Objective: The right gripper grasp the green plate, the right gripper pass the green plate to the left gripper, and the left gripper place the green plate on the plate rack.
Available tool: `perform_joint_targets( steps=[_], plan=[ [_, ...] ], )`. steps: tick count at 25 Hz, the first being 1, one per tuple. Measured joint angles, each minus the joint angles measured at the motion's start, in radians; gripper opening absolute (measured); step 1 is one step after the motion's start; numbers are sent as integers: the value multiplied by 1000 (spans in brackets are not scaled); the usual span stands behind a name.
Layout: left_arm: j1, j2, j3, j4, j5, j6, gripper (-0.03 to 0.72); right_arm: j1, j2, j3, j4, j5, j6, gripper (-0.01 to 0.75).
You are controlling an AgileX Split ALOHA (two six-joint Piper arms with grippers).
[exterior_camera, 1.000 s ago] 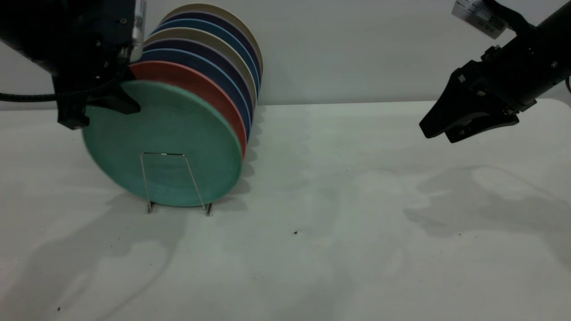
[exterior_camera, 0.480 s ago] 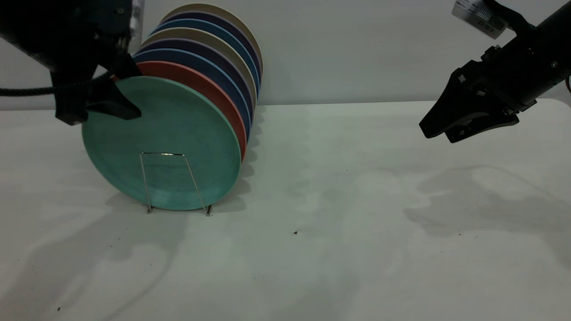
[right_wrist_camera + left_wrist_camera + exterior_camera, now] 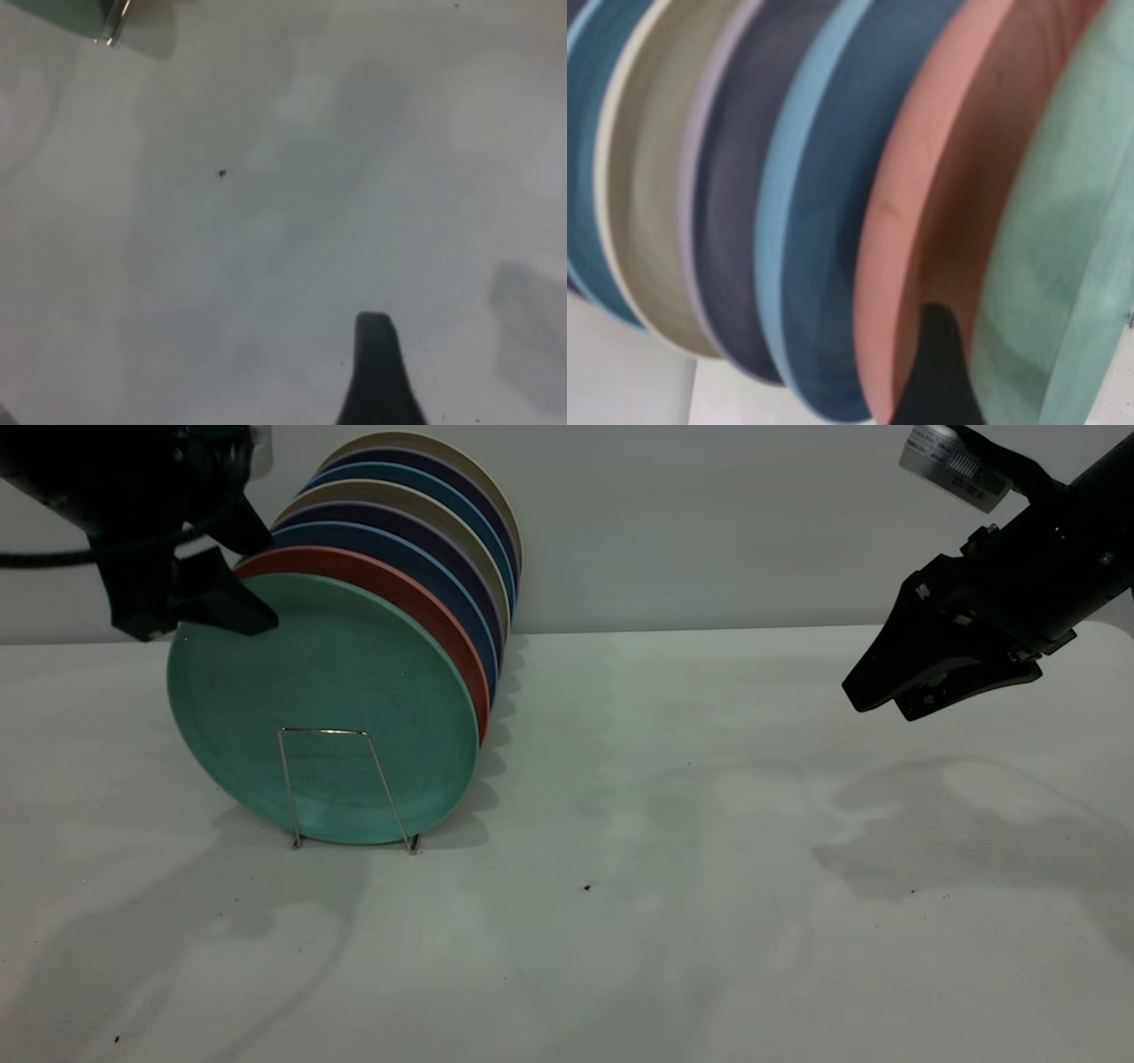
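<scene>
The green plate (image 3: 328, 700) stands on edge in the front slot of the plate rack (image 3: 286, 784), leaning against the salmon-pink plate (image 3: 403, 598). My left gripper (image 3: 257, 583) is open at the plate's upper left rim. One finger is in front of the plate, and the other finger (image 3: 939, 376) sits between the green plate (image 3: 1063, 230) and the pink plate (image 3: 921, 177). My right gripper (image 3: 875, 701) hangs open and empty above the table at the far right. One of its fingers (image 3: 376, 372) shows over bare table.
Several blue, purple and beige plates (image 3: 425, 522) stand in the rack behind the pink one. The white table (image 3: 673, 850) runs between the rack and the right arm. A rack foot (image 3: 108, 31) shows in the right wrist view.
The left gripper has let go of the green plate and risen a little. The plate has settled more upright in the rack. The right gripper has shifted slightly to the right and down.
</scene>
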Motion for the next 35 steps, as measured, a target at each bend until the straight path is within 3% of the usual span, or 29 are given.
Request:
perform_joint_targets(
  steps=[7, 11, 15, 19, 23, 26, 31, 35],
  plan=[
    [0, -124, 0, 0, 34, -89, 606, 0, 0, 0, -1, 0, 1, 559],
    [0, -185, 0, -30, 71, -326, 572, 0, 0, -6, -37, 5, 22, 558],
    [6, -194, 0, -18, 111, -673, 554, 3, -12, -79, -244, 49, 233, 549],
    [46, -194, 0, 99, 187, -1044, 553, 32, -80, -177, -643, 118, 591, 546],
    [88, -203, -8, 277, 316, -1432, 553, 96, -187, -226, -995, 225, 897, 546],
    [96, -239, -44, 418, 448, -1621, 553, 148, -275, -227, -1132, 325, 1012, 546],
    [96, -385, -70, 483, 682, -1706, 553, 208, -418, -210, -1164, 408, 1072, 546],
    [96, -554, -4, 490, 768, -1711, 553, 258, -594, -82, -1114, 414, 1082, 546]
  ],
)
